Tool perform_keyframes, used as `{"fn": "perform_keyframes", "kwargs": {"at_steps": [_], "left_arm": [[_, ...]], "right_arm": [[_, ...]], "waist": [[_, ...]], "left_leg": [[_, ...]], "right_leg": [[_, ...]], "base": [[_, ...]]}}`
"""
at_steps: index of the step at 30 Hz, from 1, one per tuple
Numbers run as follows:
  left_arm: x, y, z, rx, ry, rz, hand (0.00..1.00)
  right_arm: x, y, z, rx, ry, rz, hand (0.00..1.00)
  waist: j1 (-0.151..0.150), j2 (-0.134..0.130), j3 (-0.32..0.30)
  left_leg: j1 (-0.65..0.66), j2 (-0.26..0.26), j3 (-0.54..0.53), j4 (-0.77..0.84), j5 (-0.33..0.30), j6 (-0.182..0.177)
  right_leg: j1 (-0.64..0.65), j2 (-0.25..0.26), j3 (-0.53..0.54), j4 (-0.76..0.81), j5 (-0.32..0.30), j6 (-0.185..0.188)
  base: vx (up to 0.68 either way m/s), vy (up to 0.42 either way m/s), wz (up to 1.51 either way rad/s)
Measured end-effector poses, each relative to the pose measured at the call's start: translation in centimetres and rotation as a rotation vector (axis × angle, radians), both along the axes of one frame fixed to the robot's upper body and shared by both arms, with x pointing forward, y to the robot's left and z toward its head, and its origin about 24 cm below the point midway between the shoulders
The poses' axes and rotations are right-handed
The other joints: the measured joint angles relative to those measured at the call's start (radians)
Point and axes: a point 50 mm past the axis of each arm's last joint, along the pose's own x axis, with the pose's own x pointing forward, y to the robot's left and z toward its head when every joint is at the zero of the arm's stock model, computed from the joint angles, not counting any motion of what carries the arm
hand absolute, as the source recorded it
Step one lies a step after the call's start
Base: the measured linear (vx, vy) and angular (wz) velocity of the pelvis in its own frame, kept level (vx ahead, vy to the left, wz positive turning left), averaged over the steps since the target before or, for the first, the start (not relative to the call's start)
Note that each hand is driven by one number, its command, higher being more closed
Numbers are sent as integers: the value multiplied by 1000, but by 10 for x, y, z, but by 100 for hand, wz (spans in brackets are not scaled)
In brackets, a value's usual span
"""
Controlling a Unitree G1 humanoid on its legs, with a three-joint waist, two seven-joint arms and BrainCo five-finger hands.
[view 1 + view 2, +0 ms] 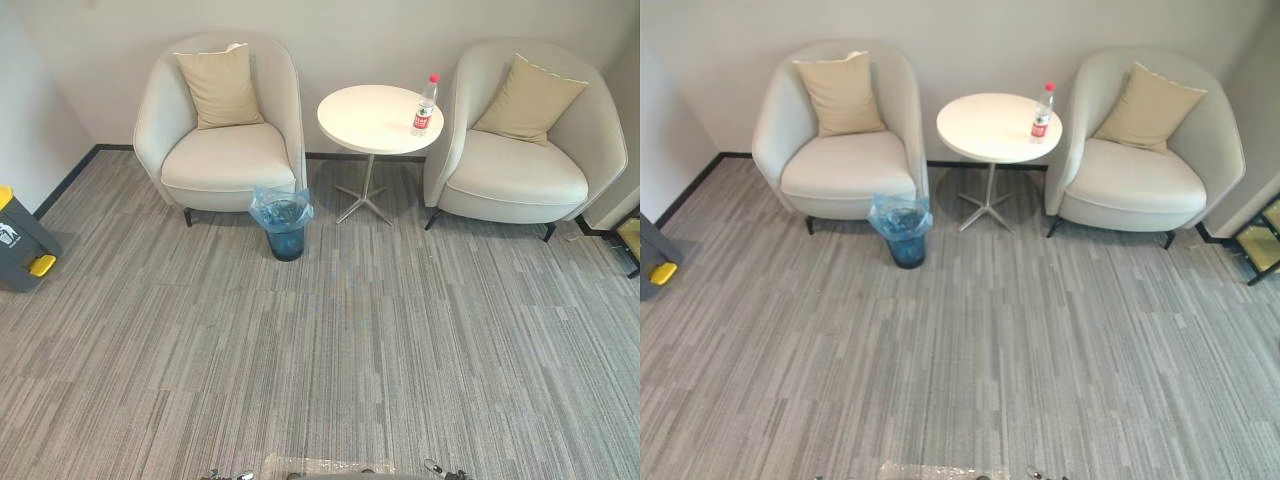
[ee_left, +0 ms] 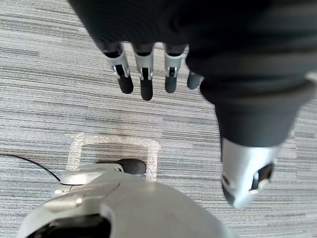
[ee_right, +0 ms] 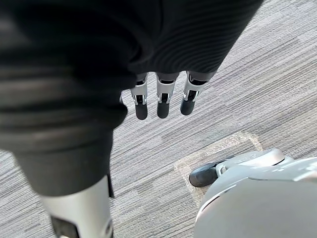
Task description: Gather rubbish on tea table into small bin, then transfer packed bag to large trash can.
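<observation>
Left robot hand slack; red-capped bottle

Silver fingers (dark-tipped) beneath black ribbed covers.

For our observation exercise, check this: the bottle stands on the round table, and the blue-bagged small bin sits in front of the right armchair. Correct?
Not quite. In the left eye view, the small bin stands on the floor at the left armchair front corner, not by the right armchair. The bottle does stand on the round table.
</observation>
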Motion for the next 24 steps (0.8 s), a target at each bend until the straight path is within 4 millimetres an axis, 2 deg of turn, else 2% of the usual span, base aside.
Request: {"fn": "perform_keyframes", "kwargs": {"at_steps": [5, 7, 9, 10, 12, 13, 14, 16, 17, 18, 20, 21, 22, 23, 24], "left_arm": [[4, -1, 0, 1, -4, -7, 0], [11, -1, 1, 2, -20, -10, 0], [18, -1, 3, 3, -41, -8, 0], [21, 0, 4, 6, -55, 4, 0], [30, 4, 7, 11, -106, 56, 0], [31, 3, 8, 6, -123, 90, 0], [29, 1, 8, -3, -130, 134, 0], [28, -1, 8, -3, -133, 146, 0], [28, -1, 8, -3, -136, 149, 0], [29, -1, 8, -4, -140, 150, 0], [30, -3, 8, -1, -143, 156, 0], [25, -4, 7, 1, -128, 157, 0], [25, 0, 7, 13, -124, 149, 0], [24, 2, 7, 21, -118, 137, 0], [26, 3, 8, 25, -122, 137, 0]], "right_arm": [[3, -1, 1, -1, -10, -13, 0], [6, -1, 1, -2, -21, -18, 0], [10, -3, 3, -5, -42, -44, 0], [10, -2, 3, 0, -48, -61, 0], [10, 4, 2, 11, -56, -89, 0], [10, 3, 2, 8, -60, -102, 0], [13, 1, 4, -2, -76, -113, 0], [16, -1, 6, -7, -96, -131, 0], [18, -1, 6, -8, -105, -131, 0], [22, 0, 7, -8, -118, -132, 0], [25, 0, 8, -9, -126, -130, 0], [24, -1, 8, -9, -121, -131, 0], [20, 2, 6, 0, -108, -139, 0], [19, 8, 5, 18, -105, -150, 0], [21, 14, 4, 37, -110, -165, 0]], "waist": [[-2, 5, 18], [-4, 6, 43], [-4, 13, 78], [-3, 8, 88], [2, -5, 103], [8, -2, 109], [14, 1, 113], [14, 10, 115], [19, 8, 114], [23, 8, 113], [32, 18, 108], [40, 25, 93], [43, 7, 77], [42, -5, 60], [49, -12, 56]], "left_leg": [[-5, 5, 20, 7, -7, -8], [-45, 13, 30, 80, -44, -19], [-95, 30, 34, 210, -103, -40], [-129, 37, 44, 294, -124, -68], [-232, 54, 82, 541, -125, -73], [-282, 71, 93, 668, -114, -88], [-334, 92, 115, 770, -126, -81], [-372, 109, 152, 773, -165, -58], [-387, 106, 168, 734, -168, -54], [-401, 94, 171, 629, -161, -51], [-400, 81, 178, 423, -100, -55], [-384, 68, 172, 358, 4, -32], [-375, 47, 191, 349, -14, -27], [-381, 30, 200, 357, -45, -1], [-370, 25, 227, 375, -66, 9]], "right_leg": [[-11, 1, 18, 7, 1, -2], [-30, 4, 21, 43, -14, -5], [-50, 12, 23, 105, -52, -16], [-63, 13, 30, 130, -77, -23], [-69, 9, 47, 180, -121, -36], [-66, 11, 62, 209, -143, -43], [-55, 12, 74, 228, -157, -57], [-36, 6, 100, 230, -172, -57], [-35, -4, 112, 228, -178, -52], [-36, -20, 125, 225, -186, -42], [-34, -32, 157, 225, -211, -17], [-32, -43, 178, 222, -230, 3], [-30, -65, 192, 211, -233, 11], [-33, -78, 203, 223, -228, 17], [-42, -93, 213, 271, -236, 31]], "base": [[-4, -4, -10], [0, -21, -11], [-22, -35, -5], [-58, -52, -4], [-17, -70, -16], [88, -47, -31], [154, -11, -31], [171, 46, -28], [199, 109, -41], [224, 133, -49], [273, 211, -51], [323, 263, -47], [380, 249, -39], [424, 224, -25], [506, 233, -33]]}}
